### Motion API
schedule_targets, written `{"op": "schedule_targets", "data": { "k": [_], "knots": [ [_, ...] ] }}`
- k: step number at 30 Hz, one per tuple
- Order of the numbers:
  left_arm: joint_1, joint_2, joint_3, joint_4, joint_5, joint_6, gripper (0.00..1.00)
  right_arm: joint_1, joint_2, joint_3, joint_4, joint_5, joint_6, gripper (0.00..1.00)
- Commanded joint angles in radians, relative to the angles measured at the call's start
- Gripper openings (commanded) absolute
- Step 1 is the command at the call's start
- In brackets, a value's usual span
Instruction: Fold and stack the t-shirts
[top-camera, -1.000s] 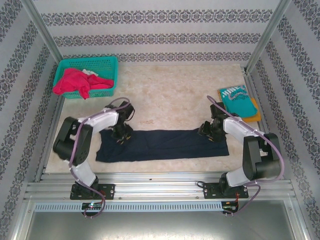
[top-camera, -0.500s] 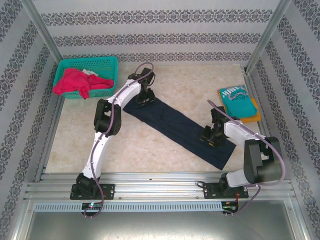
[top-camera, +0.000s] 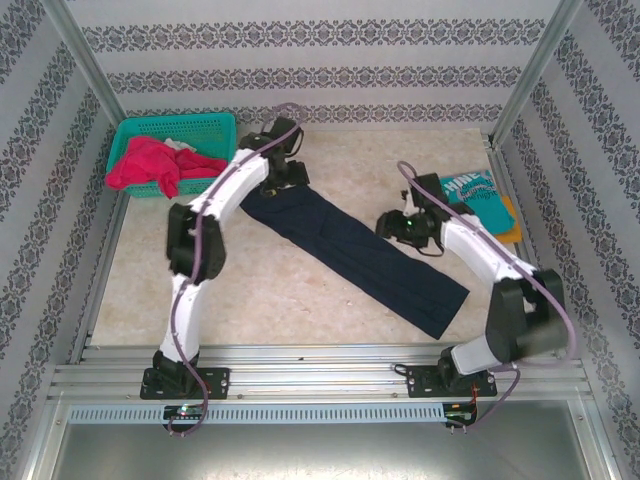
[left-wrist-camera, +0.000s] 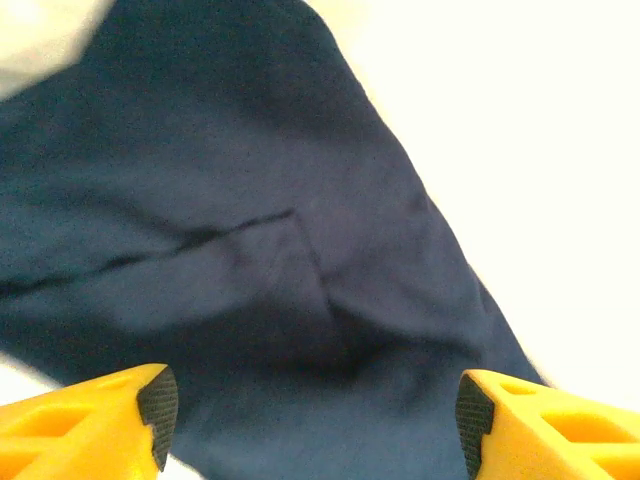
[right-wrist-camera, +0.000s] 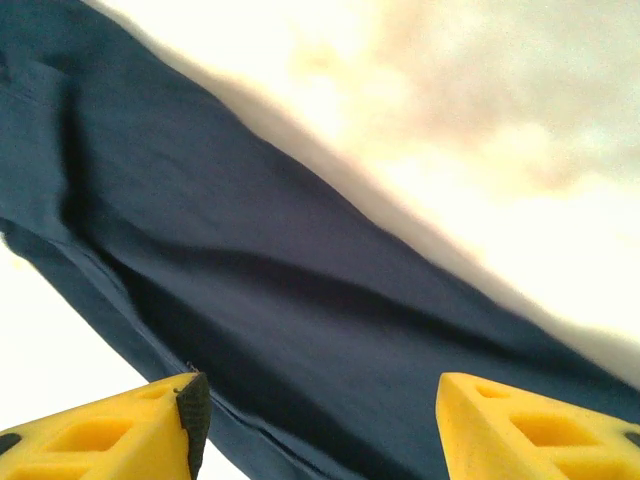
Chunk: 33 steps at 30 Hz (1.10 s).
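Note:
The dark navy t-shirt (top-camera: 350, 255), folded into a long strip, lies flat and diagonal on the table, running from far left to near right. My left gripper (top-camera: 286, 183) hovers open over its far left end; navy cloth (left-wrist-camera: 250, 230) lies below the spread yellow fingers (left-wrist-camera: 95, 420), nothing between them. My right gripper (top-camera: 392, 228) is open beside the strip's middle, above the navy cloth (right-wrist-camera: 260, 290), and holds nothing. A folded teal t-shirt with white lettering (top-camera: 477, 196) rests on an orange one (top-camera: 512, 228) at the right. The pink-red t-shirt (top-camera: 150, 165) lies bunched in the basket.
The teal mesh basket (top-camera: 205, 128) stands at the far left corner with a bit of white cloth (top-camera: 181, 146) inside. Metal frame posts and patterned walls close in the table (top-camera: 240, 290). A metal rail runs along the near edge.
The navy strip has swung from lying along the near edge to diagonal, its left end carried far by the left arm. The right gripper has moved off the strip's near end towards its middle.

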Motion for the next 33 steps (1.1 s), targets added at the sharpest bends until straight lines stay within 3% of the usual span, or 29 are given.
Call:
{"op": "schedule_targets", "data": {
  "k": [1,5,9,14,19,22,27,30,33],
  "knots": [
    [-0.023,-0.276,-0.258,0.112,-0.073,0.023,0.75,0.067,0.146,0.134,0.08,-0.007,-0.02,0.62],
    [-0.028,-0.586,-0.639,0.209,-0.102,-0.063,0.76,0.154,0.35,0.355,0.093,-0.003,-0.004,0.62],
    [-0.031,-0.807,-0.875,0.206,-0.12,-0.135,0.77,0.249,0.542,0.574,0.066,-0.01,-0.018,0.6],
    [-0.034,-1.013,-1.039,0.127,-0.141,-0.224,0.77,0.333,0.761,0.834,0.008,-0.037,-0.018,0.58],
    [-0.041,-1.195,-1.16,0.068,-0.142,-0.286,0.77,0.357,0.914,0.986,0.001,-0.064,0.061,0.57],
    [-0.042,-1.216,-1.154,0.038,-0.148,-0.265,0.77,0.339,0.978,1.04,-0.006,-0.049,0.101,0.56],
    [-0.044,-1.127,-1.098,0.08,-0.116,-0.209,0.8,0.246,1.075,1.143,-0.063,-0.022,0.182,0.56],
    [-0.061,-1.08,-1.072,0.14,-0.104,-0.175,0.97,0.186,1.097,1.173,-0.046,-0.027,0.226,0.56],
    [-0.075,-1.042,-1.067,0.217,-0.099,-0.144,1.0,0.115,1.14,1.255,-0.061,-0.051,0.272,0.58]
  ]
}}
